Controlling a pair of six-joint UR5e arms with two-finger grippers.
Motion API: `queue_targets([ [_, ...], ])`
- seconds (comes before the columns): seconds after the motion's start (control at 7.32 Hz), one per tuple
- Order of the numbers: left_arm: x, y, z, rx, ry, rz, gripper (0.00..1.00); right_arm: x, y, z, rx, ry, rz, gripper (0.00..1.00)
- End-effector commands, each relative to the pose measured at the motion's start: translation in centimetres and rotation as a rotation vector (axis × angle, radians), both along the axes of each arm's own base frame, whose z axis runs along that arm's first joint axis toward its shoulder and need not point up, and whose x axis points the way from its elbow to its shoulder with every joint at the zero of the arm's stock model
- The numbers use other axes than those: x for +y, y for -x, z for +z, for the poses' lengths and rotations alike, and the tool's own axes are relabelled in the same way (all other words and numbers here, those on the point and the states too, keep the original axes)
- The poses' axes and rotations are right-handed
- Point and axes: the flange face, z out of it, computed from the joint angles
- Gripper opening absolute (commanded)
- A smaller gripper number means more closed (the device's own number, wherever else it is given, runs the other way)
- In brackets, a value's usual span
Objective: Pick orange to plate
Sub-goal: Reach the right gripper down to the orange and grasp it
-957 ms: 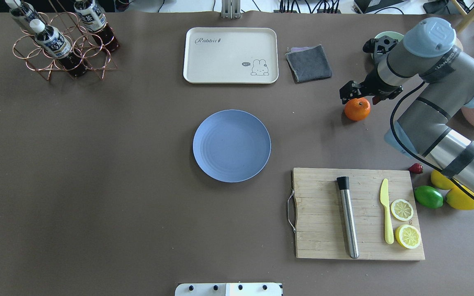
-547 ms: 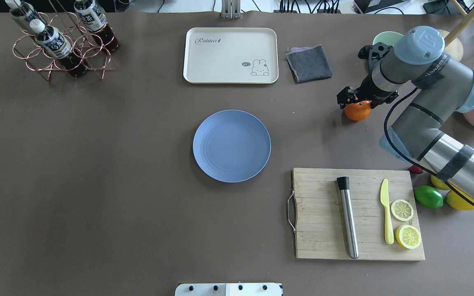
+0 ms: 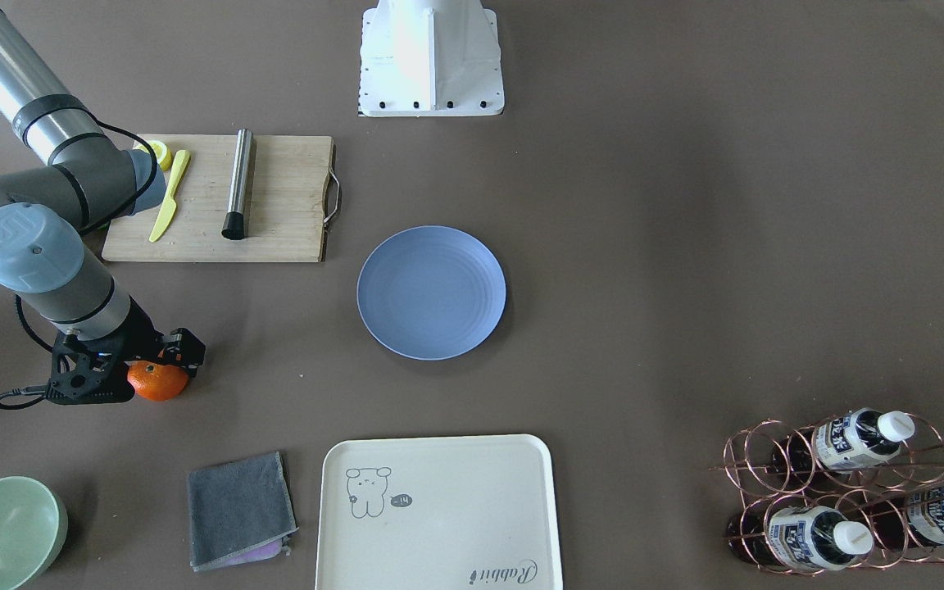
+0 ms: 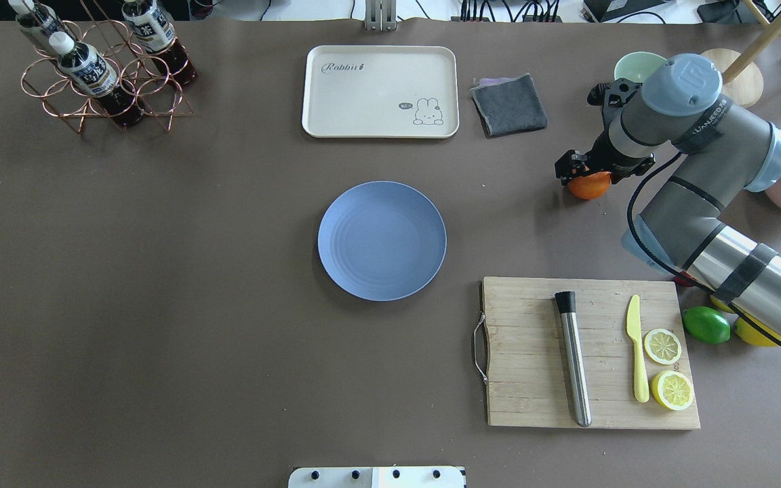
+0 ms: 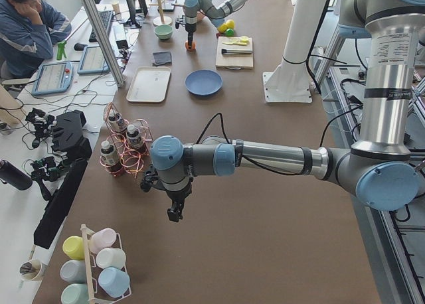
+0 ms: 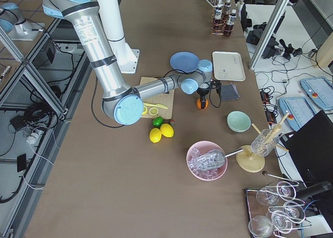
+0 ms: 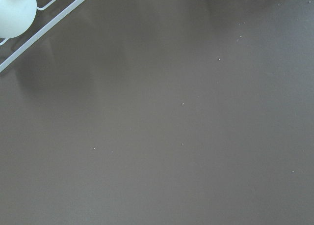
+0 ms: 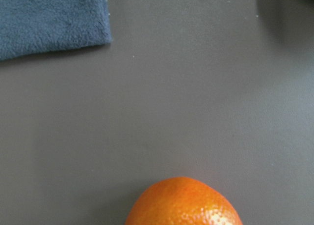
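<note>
Orange [image 4: 590, 188] sits directly under your right gripper [image 4: 584, 173], upper right of the overhead view. Jaws look apart, straddling it. Plate [image 4: 382, 240] lies centre-frame, down-left.

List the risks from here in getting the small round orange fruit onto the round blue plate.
The small round orange fruit rests loose on the flat table under the open right gripper. An off-centre close may squeeze it out sideways and send it rolling. The round blue plate is shallow, so a release from height may let the fruit roll over its rim.
</note>
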Motion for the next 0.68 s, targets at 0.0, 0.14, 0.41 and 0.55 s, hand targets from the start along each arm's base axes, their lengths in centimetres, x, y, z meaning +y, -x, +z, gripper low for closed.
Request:
queue_targets([
  [0.0, 0.0, 0.0, 0.0, 0.000, -0.002, 0.000, 0.98, 0.2, 0.4, 0.2, 0.006, -0.001, -0.004, 1.00],
  [0.14, 0.0, 0.0, 0.1, 0.000, 0.001, 0.000, 0.98, 0.3, 0.7, 0.1, 0.011, -0.006, -0.003, 0.99],
  [0.41, 0.0, 0.0, 0.0, 0.000, -0.002, 0.000, 0.98, 0.4, 1.1, 0.2, 0.024, 0.016, 0.052, 0.55],
  [0.55, 0.4, 0.0, 0.3, 0.002, 0.004, 0.000, 0.98, 0.6, 1.5, -0.1, 0.019, 0.018, 0.057, 0.01],
])
